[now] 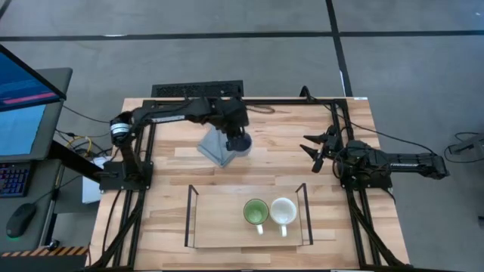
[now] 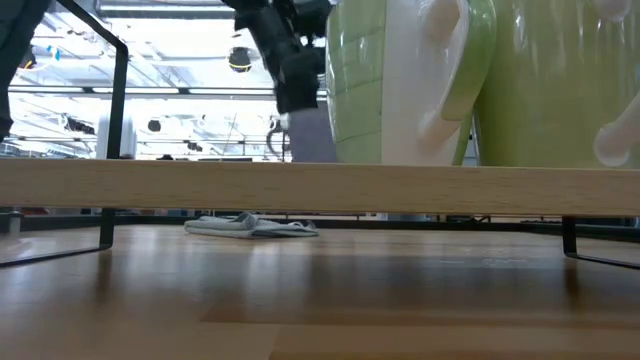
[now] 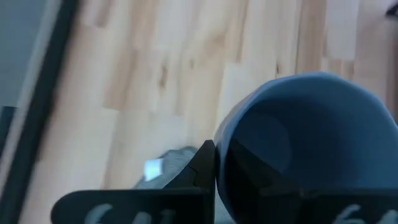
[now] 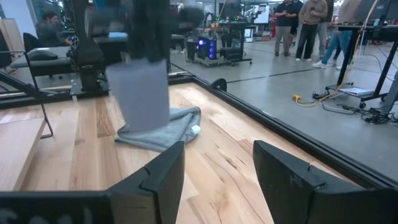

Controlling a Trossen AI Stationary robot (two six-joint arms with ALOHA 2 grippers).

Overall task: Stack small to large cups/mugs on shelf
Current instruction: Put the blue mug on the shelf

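We see the left gripper [image 1: 237, 140] clamped on the blue-grey mug [image 1: 240, 142], held above the grey cloth [image 1: 215, 146] at 12 o'clock from the shelf [image 1: 219, 215]. The mug's interior appears empty. On the shelf, the green mug [image 1: 255, 212] touches the cream-white mug [image 1: 283, 211] at its 3 o'clock. The right gripper [image 1: 318, 149] waits with its fingers partly open.

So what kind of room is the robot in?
Probably a robotics lab or workshop: a monitor and keyboard stand beside the table, and people stand among equipment benches on a bare concrete floor.
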